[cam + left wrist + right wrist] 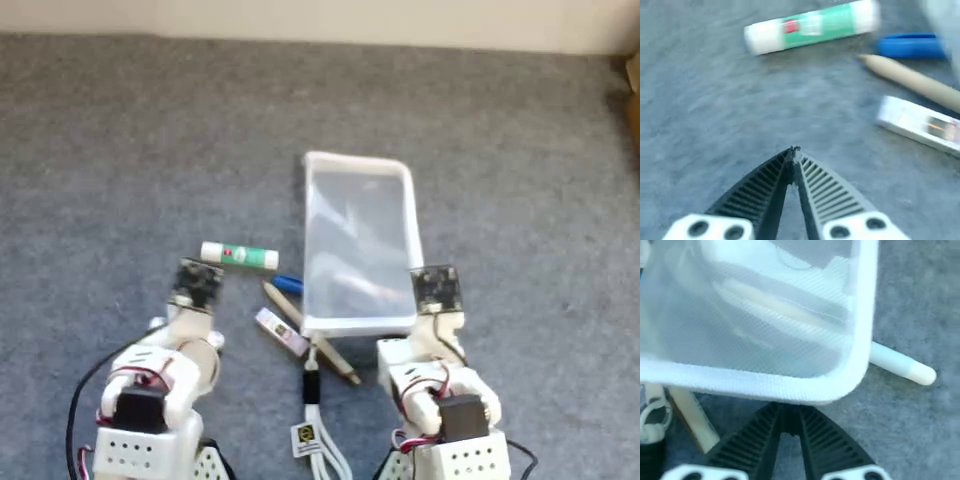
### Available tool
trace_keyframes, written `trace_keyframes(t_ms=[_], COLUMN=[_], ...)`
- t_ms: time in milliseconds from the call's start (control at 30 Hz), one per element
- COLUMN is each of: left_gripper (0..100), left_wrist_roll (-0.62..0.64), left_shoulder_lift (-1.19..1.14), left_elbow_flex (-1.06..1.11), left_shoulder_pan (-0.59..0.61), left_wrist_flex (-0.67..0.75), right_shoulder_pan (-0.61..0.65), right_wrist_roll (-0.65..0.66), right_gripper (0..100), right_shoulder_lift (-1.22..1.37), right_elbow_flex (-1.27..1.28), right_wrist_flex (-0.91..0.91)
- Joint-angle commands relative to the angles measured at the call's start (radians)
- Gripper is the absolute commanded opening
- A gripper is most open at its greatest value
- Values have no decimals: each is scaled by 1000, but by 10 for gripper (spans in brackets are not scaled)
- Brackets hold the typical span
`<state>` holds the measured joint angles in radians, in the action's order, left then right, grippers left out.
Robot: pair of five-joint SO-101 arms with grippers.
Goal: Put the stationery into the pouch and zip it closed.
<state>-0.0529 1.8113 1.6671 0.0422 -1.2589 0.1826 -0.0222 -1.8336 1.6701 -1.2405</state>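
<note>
– Left claw (792, 149) was clenched on nothing, hovering over grey carpet (120, 150). The right claw (784, 416) was clenched too, its tips at the near hem of the pouch (360, 240). Whether it nipped the fabric could not be told.

– Where was the stationery?

– The clear, white-edged pouch lay flat on the carpet ahead of the arms. Near one another on the left arm's side lay a glue stick (812, 24), a tan pencil (920, 82), a small white box (920, 125) and a blue cap (910, 46). A white pen (902, 367) poked out from under the pouch's corner by the right claw.

– How should the step go?

– Loading seemed hardly begun. The left claw would need to open wide and square itself across the glue stick's middle. It should then close gently, since the round tube might roll. The right claw would do best pinning or lifting the pouch's mouth so it gaped. Where that opening sat was unclear.
</note>
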Motion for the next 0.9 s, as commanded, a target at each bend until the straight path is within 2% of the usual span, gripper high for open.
trace_keyframes(t_ms=[0, 167, 333, 467, 533, 700, 867], left_gripper=[7, 7, 7, 7, 7, 7, 8], left_wrist_roll=[-11, -11, -11, -11, -11, -11, -11], left_shoulder_lift=[8, 8, 8, 8, 8, 7, 7], left_elbow_flex=[-51, -54, -51, -50, -50, -12, 13], left_shoulder_pan=[154, 193, 193, 193, 193, 194, 194], left_wrist_flex=[5, 9, 12, 12, 12, 44, 77], right_shoulder_pan=[-133, -174, -90, 50, 107, 127, 128], right_wrist_roll=[-6, -11, -11, -5, -6, -11, -12], right_gripper=[6, 6, 6, 18, 36, 45, 87], right_shoulder_lift=[-8, -8, -8, 19, 73, 303, 519], right_elbow_flex=[130, -1, -174, -289, -337, -529, -716], right_wrist_flex=[39, 97, 104, 104, 104, 91, -50])
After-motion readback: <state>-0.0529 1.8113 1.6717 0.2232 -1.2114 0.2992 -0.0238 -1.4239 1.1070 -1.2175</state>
